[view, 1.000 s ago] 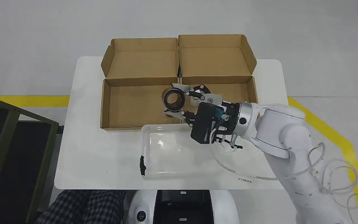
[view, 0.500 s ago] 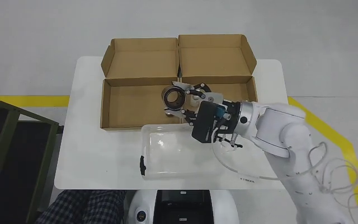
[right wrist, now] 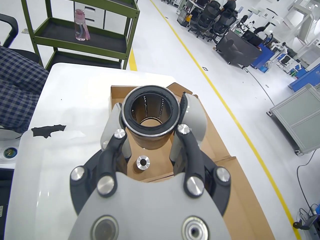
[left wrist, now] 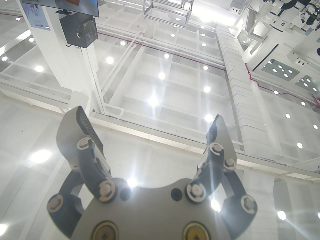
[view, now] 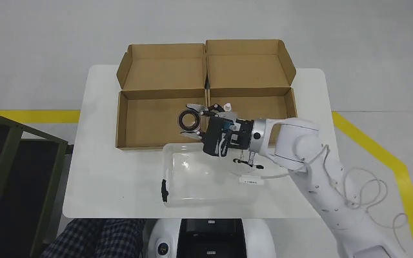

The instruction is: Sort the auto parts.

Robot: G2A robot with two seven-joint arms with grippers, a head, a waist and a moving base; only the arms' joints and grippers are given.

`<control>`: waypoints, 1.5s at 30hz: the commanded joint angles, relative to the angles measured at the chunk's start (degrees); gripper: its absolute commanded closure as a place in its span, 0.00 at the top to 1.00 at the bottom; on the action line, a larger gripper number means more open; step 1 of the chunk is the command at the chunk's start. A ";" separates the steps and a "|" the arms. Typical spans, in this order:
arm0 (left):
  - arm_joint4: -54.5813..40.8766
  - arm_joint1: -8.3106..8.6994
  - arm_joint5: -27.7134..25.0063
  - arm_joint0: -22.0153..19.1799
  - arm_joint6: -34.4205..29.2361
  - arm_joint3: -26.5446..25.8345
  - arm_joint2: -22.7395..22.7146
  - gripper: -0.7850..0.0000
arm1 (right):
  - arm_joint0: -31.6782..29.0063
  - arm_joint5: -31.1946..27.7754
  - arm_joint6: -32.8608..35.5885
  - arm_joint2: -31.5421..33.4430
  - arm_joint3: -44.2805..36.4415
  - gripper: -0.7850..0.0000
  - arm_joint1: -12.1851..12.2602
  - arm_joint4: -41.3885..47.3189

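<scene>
Pinching a cylindrical bearing (view: pixel 189 119) by its sides, the right jaws were held high over the left cardboard box (view: pixel 145 122), near that box's right end and front wall. The bearing was carried with its axis roughly upright, one black-ringed open end turned up, and rows of small balls could be seen along its bore in the right wrist view. It was kept clear of the box floor. A small metal sleeve (right wrist: pixel 143 162) was seen lying on the cardboard floor beneath the jaws, apart from the bearing.

The right cardboard box (view: pixel 277 106) was set just beside the left one, their side walls touching, and both lids were folded back away from the robot. A clear plastic bin (view: pixel 193 184) was placed on the white surface (view: pixel 110 180) directly in front of the boxes, its far rim near their front walls.

The left jaws were pointed up at the ceiling and were spread wide, with nothing between their ribbed pads (left wrist: pixel 87 128).
</scene>
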 commanded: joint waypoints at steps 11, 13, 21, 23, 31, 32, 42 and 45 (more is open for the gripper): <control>0.00 0.00 0.00 0.00 0.00 0.00 0.00 1.00 | 2.87 2.06 -0.96 -4.64 6.98 0.00 -1.28 -1.15; 0.00 0.00 0.00 0.00 0.00 0.00 0.00 1.00 | 3.58 2.58 -1.24 -5.40 8.81 0.00 -1.58 -1.07; 0.00 0.00 0.00 0.00 0.00 0.00 0.00 1.00 | 7.13 4.32 -1.93 -9.19 16.03 0.00 -3.22 -0.31; 0.00 0.00 0.00 0.00 0.00 0.00 0.00 1.00 | 8.03 4.80 -1.96 -10.23 17.81 0.00 -3.71 -0.03; 0.00 0.00 0.00 0.00 0.00 0.00 0.00 1.00 | 11.53 5.93 -1.75 -14.52 24.69 0.00 -5.88 1.09; 0.00 0.00 0.00 0.00 0.00 0.00 0.00 1.00 | 11.91 5.97 -1.76 -15.06 25.55 0.00 -6.17 1.23; 0.00 0.00 0.00 0.00 0.00 0.00 0.00 1.00 | 14.79 6.74 -1.87 -18.97 33.36 0.00 -8.81 2.28; 0.00 0.00 0.00 0.00 0.00 0.00 0.00 1.00 | 15.37 6.65 -2.10 -19.77 35.35 0.00 -9.49 2.40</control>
